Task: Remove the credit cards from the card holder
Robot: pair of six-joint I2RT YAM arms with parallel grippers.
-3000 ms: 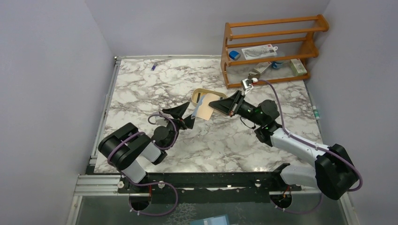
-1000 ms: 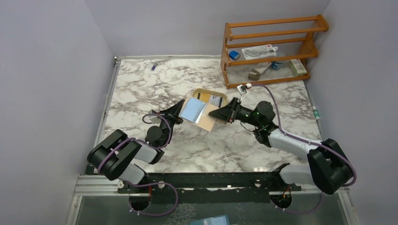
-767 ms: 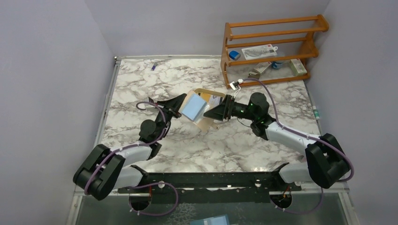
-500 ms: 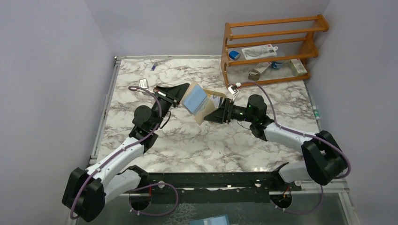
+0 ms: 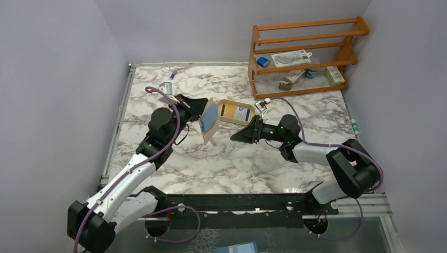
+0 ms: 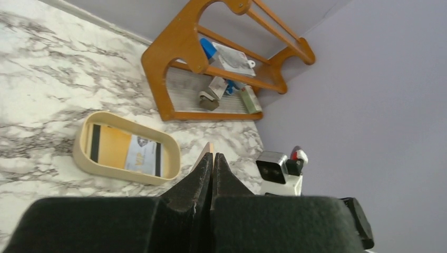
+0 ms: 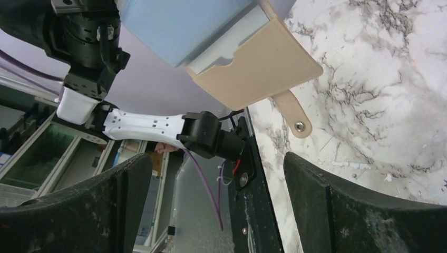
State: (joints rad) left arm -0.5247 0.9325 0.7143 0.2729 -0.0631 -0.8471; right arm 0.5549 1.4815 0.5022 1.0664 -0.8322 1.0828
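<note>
My left gripper (image 5: 202, 109) is shut on the top edge of the card holder (image 5: 210, 120), which hangs open and upright above the table, pale blue inside, beige at the bottom. In the left wrist view only a thin tan edge of the card holder (image 6: 210, 147) shows between the closed jaws. My right gripper (image 5: 238, 137) stands open to the right of it, not touching. From the right wrist, the card holder (image 7: 258, 68) and its snap tab (image 7: 293, 113) hang ahead of the spread fingers (image 7: 363, 211). Two credit cards, yellow-orange (image 5: 227, 110) and bluish-white (image 5: 242, 114), lie in the oval tan tray (image 5: 235, 120).
A wooden rack (image 5: 303, 52) with small items stands at the back right, also in the left wrist view (image 6: 211, 68). A blue-purple bit (image 5: 173, 74) lies at the table's far left. The tray (image 6: 126, 174) sits just right of the card holder.
The right gripper has opened, let go of the card holder and moved down. The left arm has swung the card holder leftward and turned it upright.
</note>
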